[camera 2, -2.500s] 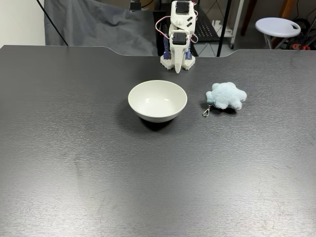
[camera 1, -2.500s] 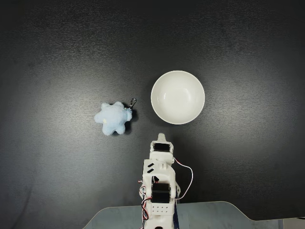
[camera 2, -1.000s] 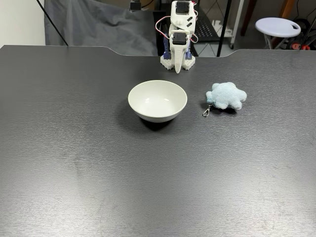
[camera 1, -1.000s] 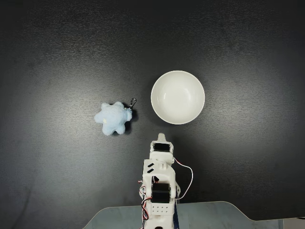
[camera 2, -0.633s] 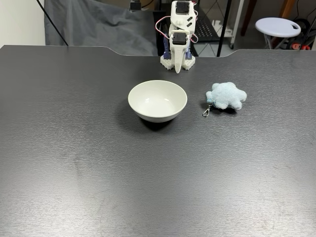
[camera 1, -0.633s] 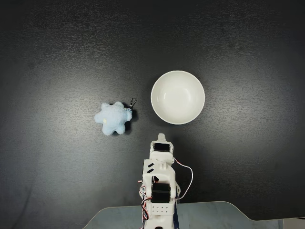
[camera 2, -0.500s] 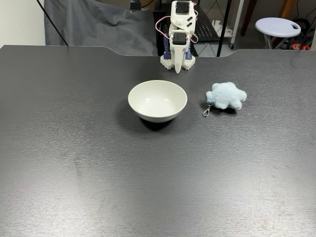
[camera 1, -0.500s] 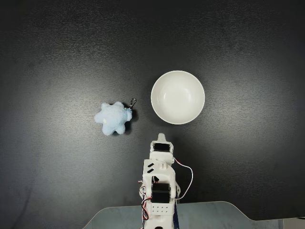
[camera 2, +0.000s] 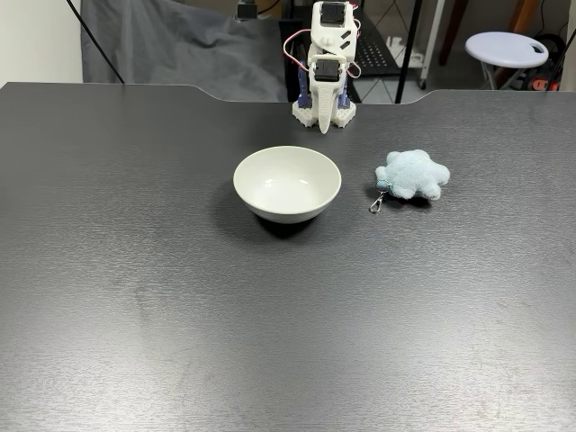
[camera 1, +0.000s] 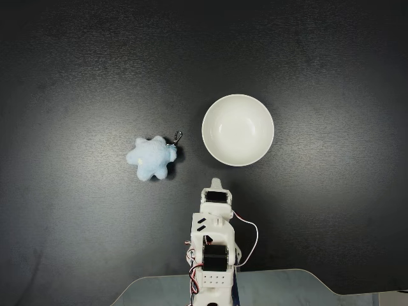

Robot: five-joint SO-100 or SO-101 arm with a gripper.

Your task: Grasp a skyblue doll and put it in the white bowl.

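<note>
Step in hand: none begun. The claw is folded at the base, pressed together. The skyblue doll lies on the table at the white bowl's 8 o'clock, apart. Next: extend toward the doll's 6 o'clock side, spreading.

Even, sharp lighting; dark vignetted corners overhead, soft shadow beneath the white bowl.

We note the skyblue doll at three o'clock of the white bowl, apart, on the bench.
</note>
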